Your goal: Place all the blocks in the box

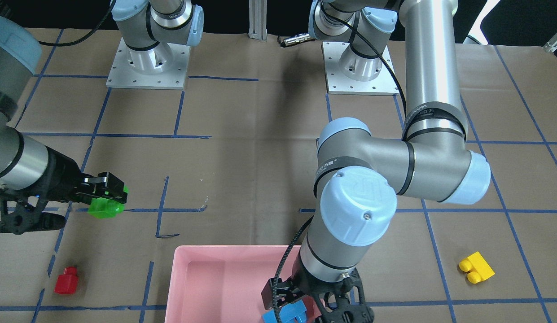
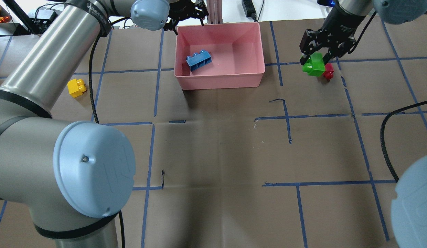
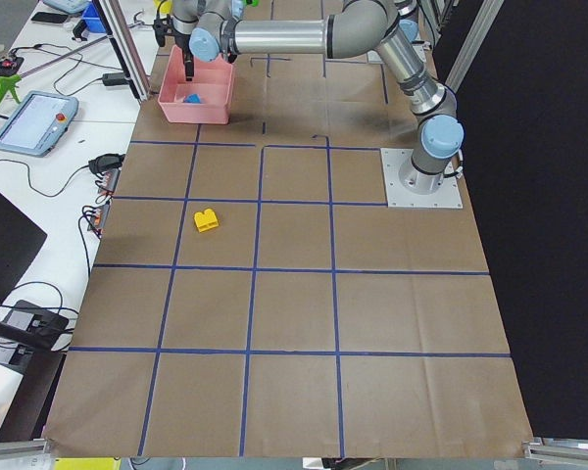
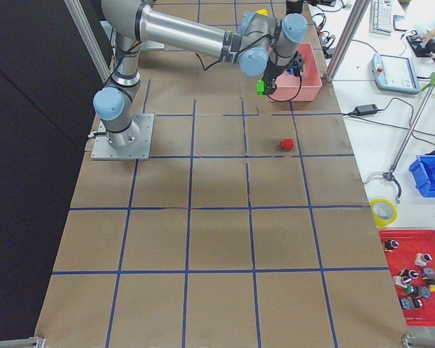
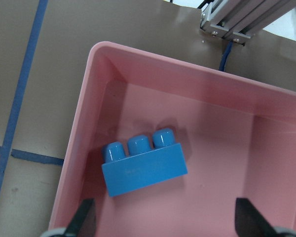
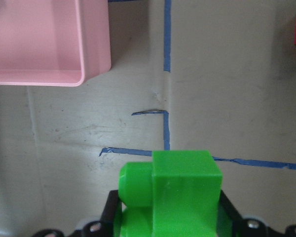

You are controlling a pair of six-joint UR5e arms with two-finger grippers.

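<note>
The blue three-stud block (image 5: pixel 143 165) lies inside the pink box (image 5: pixel 89 148), near one end wall; it also shows in the overhead view (image 2: pixel 199 60). My left gripper (image 5: pixel 167 222) hovers open and empty above it, over the box's far rim (image 2: pixel 218 24). My right gripper (image 2: pixel 316 58) is shut on the green block (image 2: pixel 313 65) and holds it above the table to the right of the box. The small red block (image 2: pixel 328 71) sits on the table just beside it. The yellow block (image 2: pixel 76 87) lies on the table left of the box.
Brown paper with blue tape grid lines covers the table. Both arm bases (image 1: pixel 148 63) stand at the robot's side. An aluminium post (image 2: pixel 215 10) stands just beyond the box. My left arm's elbow (image 1: pixel 395 166) hangs over the table's middle.
</note>
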